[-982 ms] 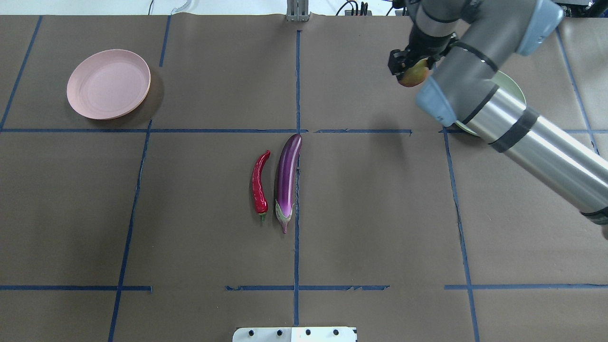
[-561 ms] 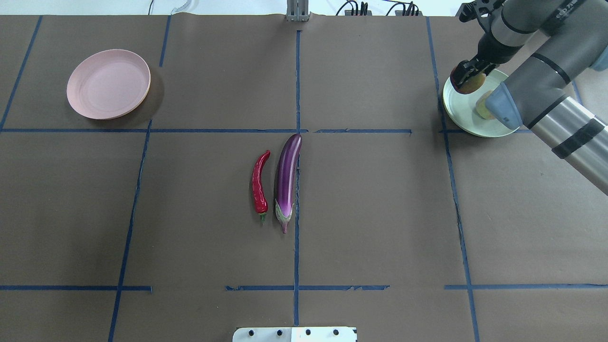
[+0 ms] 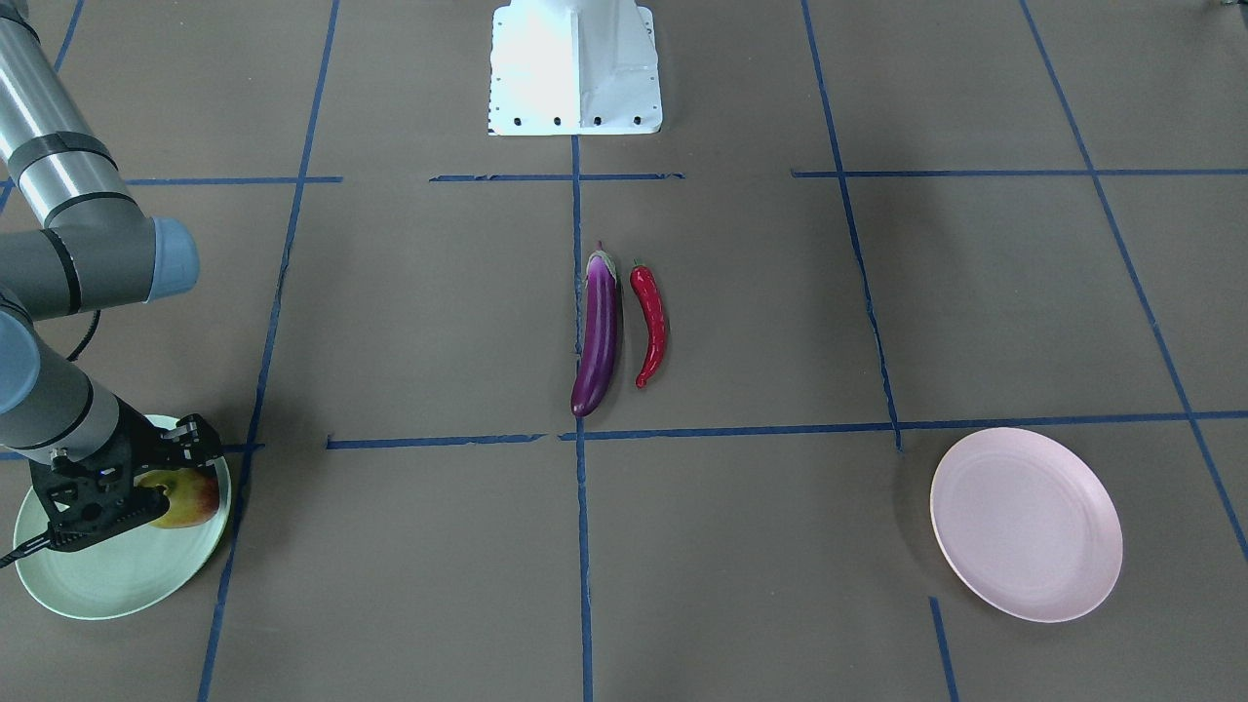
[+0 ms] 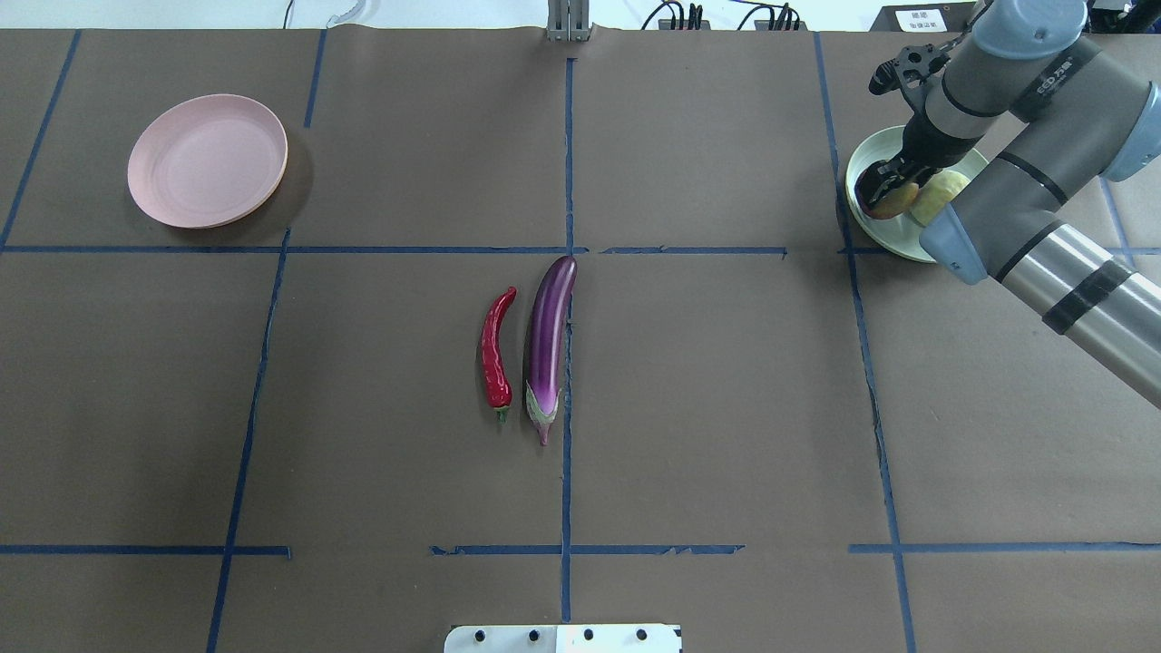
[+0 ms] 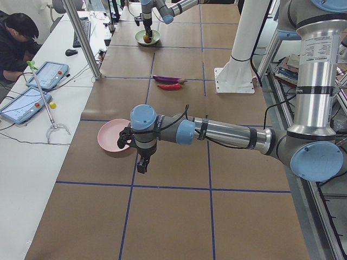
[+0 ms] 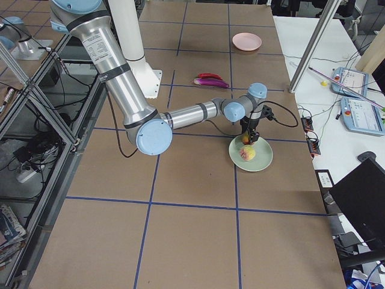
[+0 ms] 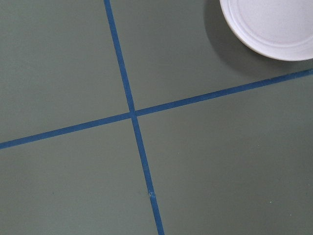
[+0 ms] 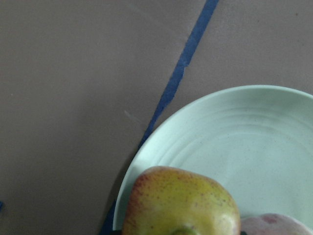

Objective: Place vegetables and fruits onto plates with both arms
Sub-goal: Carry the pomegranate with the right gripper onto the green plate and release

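Note:
My right gripper (image 4: 882,190) is opening around the yellow-green and orange-red fruit (image 4: 900,199) and letting it go on the mint green plate (image 4: 893,238), next to the pale green fruit (image 4: 939,192). The orange-red fruit fills the bottom of the right wrist view (image 8: 181,200). The purple eggplant (image 4: 547,345) and the red chili pepper (image 4: 495,349) lie side by side at the table's middle. The pink plate (image 4: 207,160) stands bare at the far left. My left gripper (image 5: 142,165) hangs by the pink plate in the exterior left view only; I cannot tell whether it is open.
Blue tape lines (image 4: 567,154) cross the brown table cover. The white base block (image 3: 575,63) stands at the robot's edge. An operator (image 5: 16,40) sits at a side bench with tablets. My right forearm (image 4: 1070,281) reaches over the table's right side.
My right gripper carried the orange-red fruit rightward from beside the mint plate to over it, then lowered it onto the plate next to the pale green fruit.

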Controlling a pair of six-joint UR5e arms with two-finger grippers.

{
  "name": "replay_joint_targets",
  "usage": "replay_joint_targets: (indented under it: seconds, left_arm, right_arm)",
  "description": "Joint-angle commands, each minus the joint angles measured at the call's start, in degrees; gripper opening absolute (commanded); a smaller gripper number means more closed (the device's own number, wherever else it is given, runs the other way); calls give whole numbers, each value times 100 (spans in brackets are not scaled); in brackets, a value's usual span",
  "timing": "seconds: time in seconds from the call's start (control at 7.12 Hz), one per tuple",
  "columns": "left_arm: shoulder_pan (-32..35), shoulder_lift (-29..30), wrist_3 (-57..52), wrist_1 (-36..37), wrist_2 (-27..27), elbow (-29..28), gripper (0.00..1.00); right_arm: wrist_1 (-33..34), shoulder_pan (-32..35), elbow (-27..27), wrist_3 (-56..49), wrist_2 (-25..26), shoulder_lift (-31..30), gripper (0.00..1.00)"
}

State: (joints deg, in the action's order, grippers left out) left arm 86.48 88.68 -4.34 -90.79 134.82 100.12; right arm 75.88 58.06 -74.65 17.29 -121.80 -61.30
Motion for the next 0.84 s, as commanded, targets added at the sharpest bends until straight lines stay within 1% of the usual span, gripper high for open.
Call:
replay_joint_targets:
  seconds: [0.0,0.14,0.28,0.42,0.56,0.7]
  left_arm:
    - [0,9,12,0,0,7,100]
    - [0,35,12,-9,0,68,100]
    - [0,61,12,-52,9,104,100]
    - [-87,183,134,-105,17,95,100]
    - [-192,272,500,-210,18,113,100]
    - [-324,481,1026,-255,18,113,100]
  right_arm:
    - [-4,-41,-66,11,25,47,100]
    - [101,64,-128,11,-10,161,100]
    - [398,273,-277,3,-89,214,100]
    - [905,502,-643,-93,-142,206,100]
    - [1528,739,-1021,-460,-221,171,100]
    - [2292,1072,-1382,-1125,-221,127,100]
